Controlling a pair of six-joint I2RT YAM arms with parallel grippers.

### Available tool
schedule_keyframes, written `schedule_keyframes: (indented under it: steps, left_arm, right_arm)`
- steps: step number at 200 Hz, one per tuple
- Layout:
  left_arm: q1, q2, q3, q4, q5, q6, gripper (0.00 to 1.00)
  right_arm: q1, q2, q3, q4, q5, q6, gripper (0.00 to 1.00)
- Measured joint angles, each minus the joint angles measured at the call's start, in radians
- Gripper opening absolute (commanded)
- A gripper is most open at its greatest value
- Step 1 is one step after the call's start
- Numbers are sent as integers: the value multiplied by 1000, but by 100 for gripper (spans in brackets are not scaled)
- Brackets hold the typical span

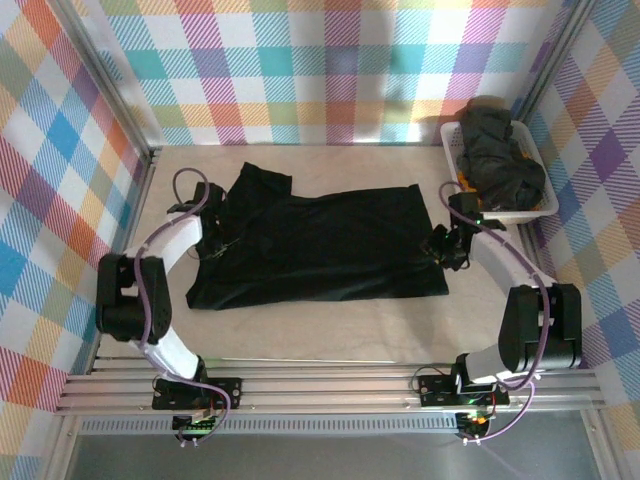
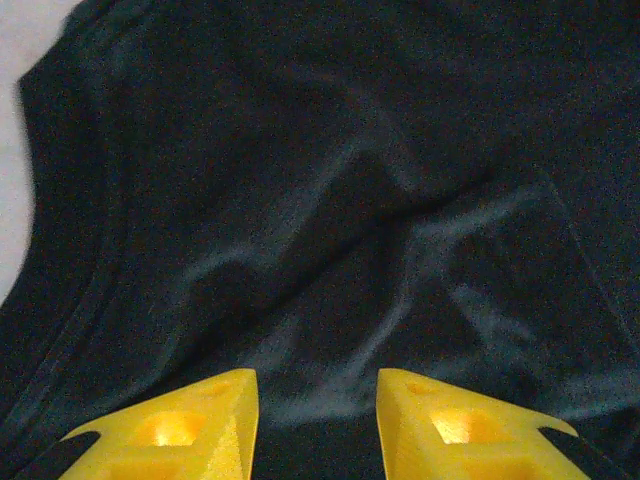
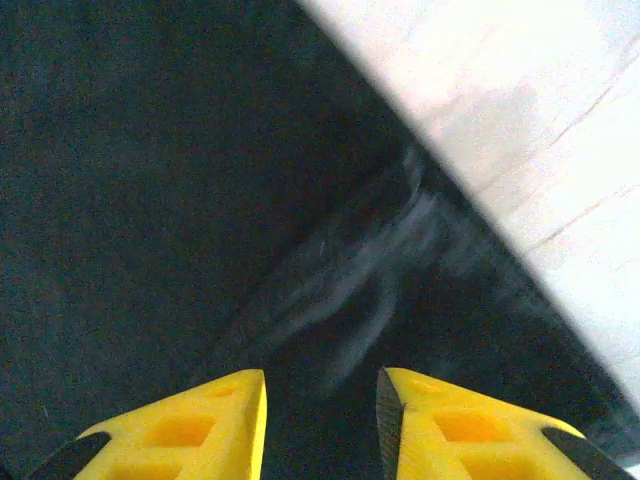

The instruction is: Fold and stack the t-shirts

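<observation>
One black t-shirt [image 1: 320,245] lies spread flat across the middle of the table, a sleeve sticking out at its far left. My left gripper [image 1: 215,240] hovers over the shirt's left end. In the left wrist view its yellow fingers [image 2: 200,420] stand apart over wrinkled black cloth [image 2: 330,200], and the left gripper [image 2: 316,385] is open with nothing pinched. My right gripper [image 1: 440,246] is at the shirt's right edge. The right gripper [image 3: 320,385] is also open, above the cloth's edge [image 3: 400,260]. More black t-shirts [image 1: 500,150] are heaped in the basket.
The white plastic basket [image 1: 452,135] stands at the back right corner, with something small and orange [image 1: 465,181] at its near left side. Checked walls close in the table on three sides. Bare tabletop [image 1: 330,330] lies in front of the shirt.
</observation>
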Motion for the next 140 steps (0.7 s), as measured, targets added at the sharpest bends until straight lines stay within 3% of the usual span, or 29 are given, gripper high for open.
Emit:
schedule_keyframes:
  steps: [35, 140]
  left_arm:
    - [0, 79, 45, 57, 31, 89, 40]
    - [0, 217, 142, 152, 148, 242, 42]
  right_arm:
    - [11, 8, -106, 0, -72, -29, 42]
    - [11, 76, -108, 8, -117, -60, 42]
